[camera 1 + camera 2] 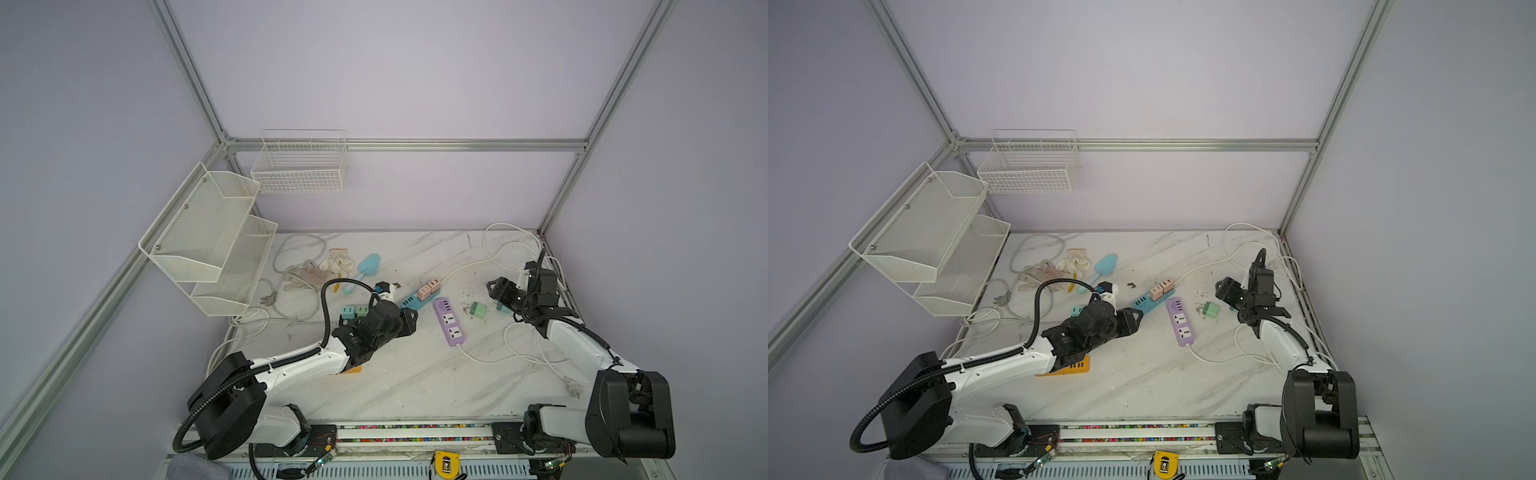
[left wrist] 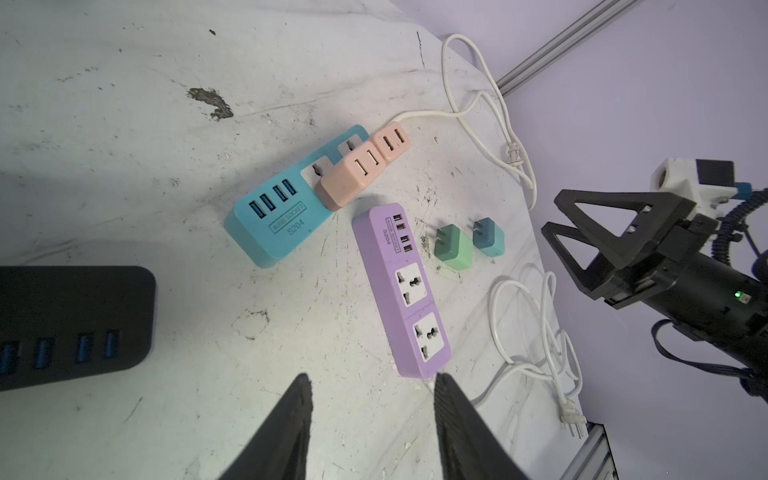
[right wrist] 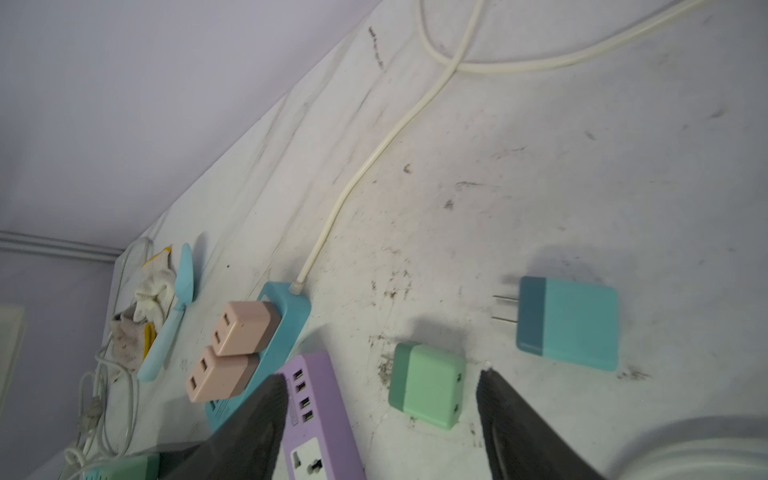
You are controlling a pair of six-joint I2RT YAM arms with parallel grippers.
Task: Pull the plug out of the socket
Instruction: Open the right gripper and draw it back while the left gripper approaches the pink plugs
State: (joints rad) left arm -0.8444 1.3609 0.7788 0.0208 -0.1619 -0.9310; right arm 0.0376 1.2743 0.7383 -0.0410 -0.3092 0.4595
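- Pink plugs (image 2: pixel 353 174), two: seated side by side in the blue socket strip (image 2: pixel 270 228), at 10 o'clock of the purple socket strip (image 1: pixel 449 322) in both top views.
- Green plug (image 3: pixel 428 384): loose on the counter (image 1: pixel 415 386), at 2 o'clock of the purple socket strip.
- Teal plug (image 3: pixel 569 324): loose, prongs bare, at 3 o'clock of the green plug.
- Right gripper (image 3: pixel 381 376): spread, holding nothing, at 1 o'clock of the green plug.
- Left gripper (image 2: pixel 372 382): spread, holding nothing, at 9 o'clock of the purple socket strip.
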